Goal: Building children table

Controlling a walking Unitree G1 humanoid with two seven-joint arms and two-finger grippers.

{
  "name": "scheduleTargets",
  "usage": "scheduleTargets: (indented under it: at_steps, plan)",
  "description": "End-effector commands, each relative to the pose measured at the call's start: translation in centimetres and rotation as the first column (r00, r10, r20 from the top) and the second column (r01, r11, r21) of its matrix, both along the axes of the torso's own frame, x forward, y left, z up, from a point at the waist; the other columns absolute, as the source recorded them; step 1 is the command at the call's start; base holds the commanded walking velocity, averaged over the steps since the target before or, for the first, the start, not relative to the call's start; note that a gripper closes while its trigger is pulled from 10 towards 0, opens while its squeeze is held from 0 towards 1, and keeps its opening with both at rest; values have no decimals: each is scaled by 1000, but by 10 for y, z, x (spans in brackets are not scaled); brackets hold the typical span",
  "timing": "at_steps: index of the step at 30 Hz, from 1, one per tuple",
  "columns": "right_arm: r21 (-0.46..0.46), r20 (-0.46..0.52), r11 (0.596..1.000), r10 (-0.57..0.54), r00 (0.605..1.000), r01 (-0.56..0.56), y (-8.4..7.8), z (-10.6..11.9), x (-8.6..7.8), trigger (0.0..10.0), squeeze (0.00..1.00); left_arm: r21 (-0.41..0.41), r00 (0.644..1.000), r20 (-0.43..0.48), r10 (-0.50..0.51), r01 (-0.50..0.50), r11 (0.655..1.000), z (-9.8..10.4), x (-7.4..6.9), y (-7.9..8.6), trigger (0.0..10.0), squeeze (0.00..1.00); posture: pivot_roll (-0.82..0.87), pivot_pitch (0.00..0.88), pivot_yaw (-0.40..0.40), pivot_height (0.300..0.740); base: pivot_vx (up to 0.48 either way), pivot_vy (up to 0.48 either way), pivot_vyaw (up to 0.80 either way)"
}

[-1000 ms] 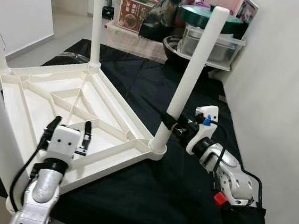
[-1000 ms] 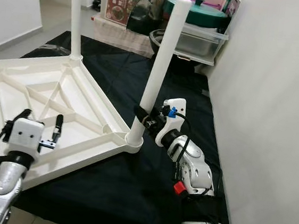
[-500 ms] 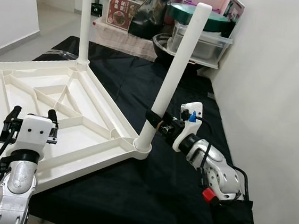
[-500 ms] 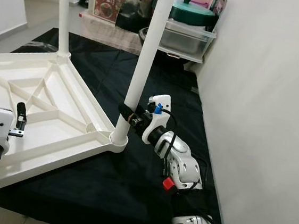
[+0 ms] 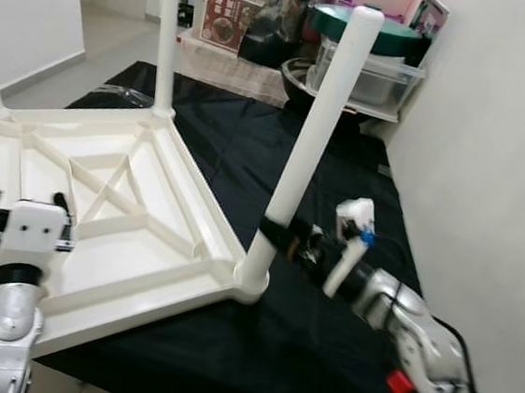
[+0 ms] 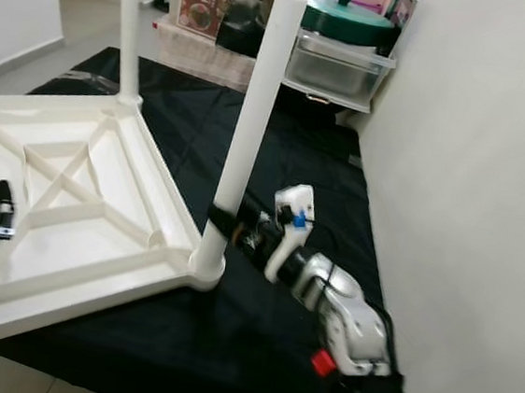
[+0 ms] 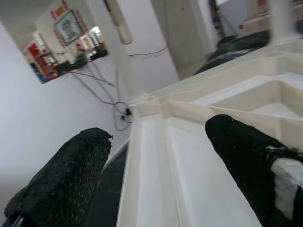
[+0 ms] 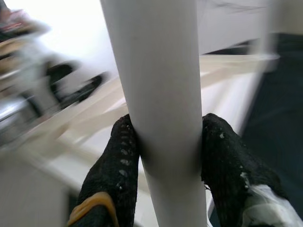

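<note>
Table top (image 5: 102, 208), white, lies upside down on the black cloth (image 5: 249, 148); eye views show my right gripper (image 5: 279, 236) clamped low on the leg (image 5: 311, 136) at its near corner. Left wrist: my left gripper (image 7: 156, 156) is spread wide, empty, over the ribbed underside. Right wrist: both fingers (image 8: 111, 175) press the leg.

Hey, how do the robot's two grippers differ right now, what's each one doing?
The right gripper is shut on the white table leg near its base, fingers pressed against both sides of it; the left gripper is open and holds nothing. The right gripper is by the tabletop's near corner socket, while the left gripper hangs over the upturned tabletop's left edge. Both have two black fingers.
</note>
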State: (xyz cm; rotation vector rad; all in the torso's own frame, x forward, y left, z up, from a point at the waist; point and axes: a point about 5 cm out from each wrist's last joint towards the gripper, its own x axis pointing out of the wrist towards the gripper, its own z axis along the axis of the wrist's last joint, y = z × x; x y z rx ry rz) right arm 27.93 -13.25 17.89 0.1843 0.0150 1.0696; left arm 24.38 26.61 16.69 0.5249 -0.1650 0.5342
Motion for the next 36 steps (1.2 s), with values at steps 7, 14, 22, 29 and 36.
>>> scheduleTargets:
  at_steps: [7,14,22,29,36]
  plan:
    - [0,50,970,244,969,-244,3,15,-19,0,0,10,1000,-21,-6,7,1000,-1,0,1,10000,0,113,0,-153,740,0,0,0]
    - [-21,40,934,358,933,-357,2,17,-34,0,0,43,1000,-19,-6,7,999,7,1,13,10000,0,114,0,-153,740,0,0,0]
    - [-52,24,899,437,899,-436,-3,15,-41,0,0,80,999,-23,29,-27,996,13,2,26,10000,0,114,0,-154,740,0,0,0]
    - [-56,18,913,405,914,-404,-4,15,-35,0,0,94,999,-25,27,-24,995,16,3,30,10000,0,114,0,-155,740,0,0,0]
    - [-49,17,916,399,917,-398,-2,15,-34,0,0,102,999,-25,24,-21,995,18,3,31,10000,0,114,0,-155,740,0,0,0]
